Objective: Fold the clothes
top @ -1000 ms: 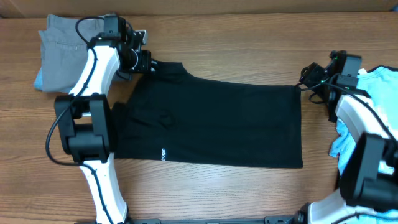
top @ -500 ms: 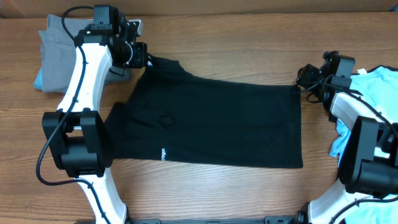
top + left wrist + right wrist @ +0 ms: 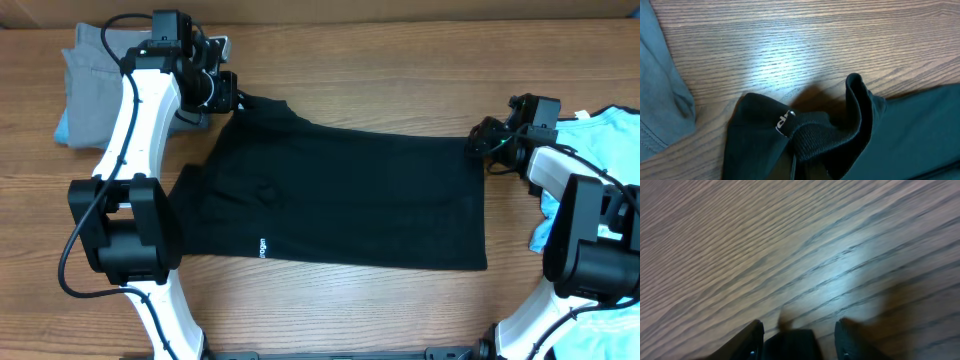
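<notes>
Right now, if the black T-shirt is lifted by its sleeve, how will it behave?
Probably floppy: the black T-shirt lies flat and its sleeve bunches into folds where the left pincer pinches it. Likely to sag from that one held point. It should slide, not roll, on the table.

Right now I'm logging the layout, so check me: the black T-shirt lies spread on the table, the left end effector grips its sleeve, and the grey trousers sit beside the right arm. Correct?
Not quite. The overhead view shows the grey trousers beside the left arm, not the right. The black T-shirt does lie spread on the table, its sleeve gripped by the left end effector.
</notes>
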You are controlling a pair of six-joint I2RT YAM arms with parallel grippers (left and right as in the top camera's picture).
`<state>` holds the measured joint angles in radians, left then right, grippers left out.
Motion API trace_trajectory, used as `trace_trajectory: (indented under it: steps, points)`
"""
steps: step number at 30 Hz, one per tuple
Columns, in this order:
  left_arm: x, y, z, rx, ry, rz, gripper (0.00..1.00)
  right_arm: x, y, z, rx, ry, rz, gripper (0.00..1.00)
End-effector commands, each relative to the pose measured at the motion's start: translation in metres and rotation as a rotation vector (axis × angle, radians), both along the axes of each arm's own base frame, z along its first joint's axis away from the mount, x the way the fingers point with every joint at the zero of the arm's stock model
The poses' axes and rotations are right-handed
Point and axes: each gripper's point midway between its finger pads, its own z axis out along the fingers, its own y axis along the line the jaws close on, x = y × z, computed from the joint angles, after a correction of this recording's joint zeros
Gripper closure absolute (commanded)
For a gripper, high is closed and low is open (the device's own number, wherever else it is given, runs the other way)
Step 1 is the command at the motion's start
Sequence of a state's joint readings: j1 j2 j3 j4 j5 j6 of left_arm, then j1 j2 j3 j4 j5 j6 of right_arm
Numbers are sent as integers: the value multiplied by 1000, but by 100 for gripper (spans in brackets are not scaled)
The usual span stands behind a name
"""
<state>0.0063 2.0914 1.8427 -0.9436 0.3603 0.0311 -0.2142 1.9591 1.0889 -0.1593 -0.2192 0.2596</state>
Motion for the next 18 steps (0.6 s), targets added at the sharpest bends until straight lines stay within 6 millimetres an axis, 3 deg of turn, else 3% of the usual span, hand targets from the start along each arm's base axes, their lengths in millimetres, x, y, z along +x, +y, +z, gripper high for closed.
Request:
trace_trajectory:
  steps: [1,5,6,8,9,18]
  points:
    - [5,-6,24,-16,-53,-5,95,3,17,6,56,-21,82,56]
    - [4,-6,23,-16,-51,-5,95,-5,19,1,69,14,81,63]
    - [4,-6,23,-16,-50,-5,95,-5,19,1,69,16,81,68]
    - [3,-6,23,-16,-46,-5,95,-2,16,4,65,-1,78,90]
    - [3,-6,23,-16,-44,-5,95,1,16,7,63,-12,77,94]
    - [-13,-2,26,-16,5,4,96,3,14,58,44,-93,75,96]
